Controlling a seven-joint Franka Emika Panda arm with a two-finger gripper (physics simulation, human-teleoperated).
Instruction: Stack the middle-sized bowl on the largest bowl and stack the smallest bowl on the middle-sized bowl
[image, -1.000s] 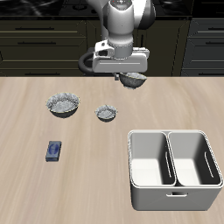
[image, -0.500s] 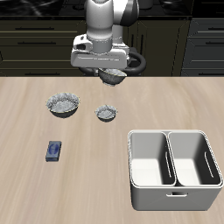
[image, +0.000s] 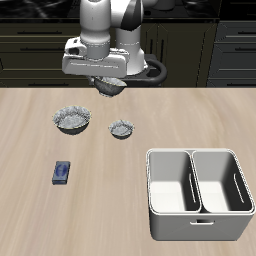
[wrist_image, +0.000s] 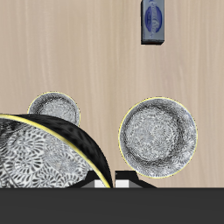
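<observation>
My gripper (image: 108, 80) is shut on the rim of the middle-sized bowl (image: 112, 88), a grey-white speckled bowl held well above the table. In the wrist view this bowl (wrist_image: 44, 156) fills the near field beside the fingertips of my gripper (wrist_image: 115, 181). The largest bowl (image: 72, 120) rests on the table, lower and toward the front edge from the held bowl; it also appears in the wrist view (wrist_image: 157, 136). The smallest bowl (image: 122, 129) sits close beside it, likewise seen from the wrist (wrist_image: 54, 108).
A small blue box (image: 62, 172) lies nearer the front edge than the largest bowl, also in the wrist view (wrist_image: 153, 21). A white two-compartment caddy (image: 198, 215) stands by the front edge, away from the bowls.
The arm has carried the held bowl sideways across the back of the table, toward the spot above the largest bowl. The two bowls on the table have not moved.
</observation>
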